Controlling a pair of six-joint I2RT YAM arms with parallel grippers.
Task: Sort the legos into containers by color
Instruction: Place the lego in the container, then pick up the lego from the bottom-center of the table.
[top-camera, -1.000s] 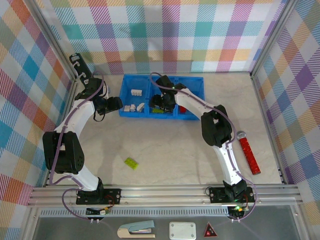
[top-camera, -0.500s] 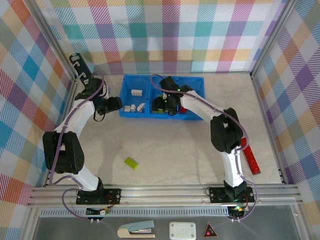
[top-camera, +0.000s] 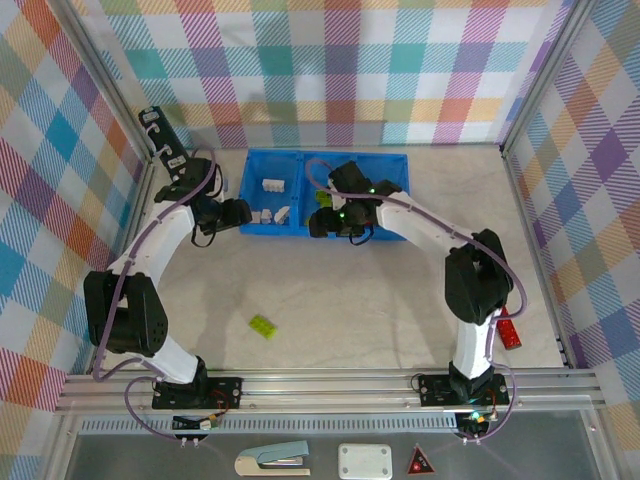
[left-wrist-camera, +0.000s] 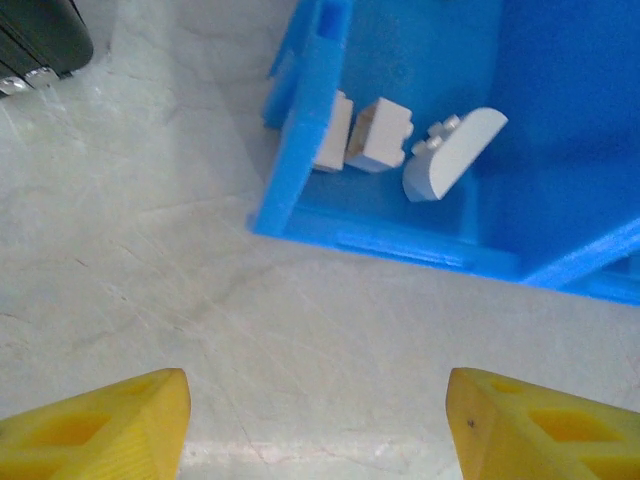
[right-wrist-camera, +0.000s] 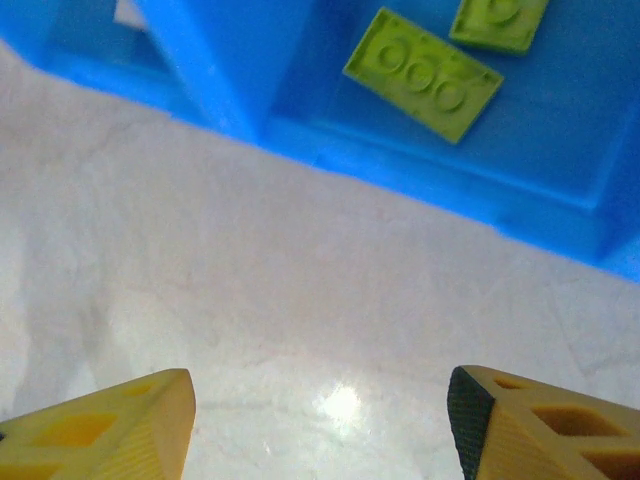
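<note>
Legos (right-wrist-camera: 423, 75) lie just beyond the right tool (right-wrist-camera: 320, 405).

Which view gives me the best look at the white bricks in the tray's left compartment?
Left wrist: three white bricks lie close and sharp by the blue tray's near-left corner. Top external shows them tiny, with another farther back in that compartment. Right wrist catches a white sliver at its top edge, possibly one of them.
</note>
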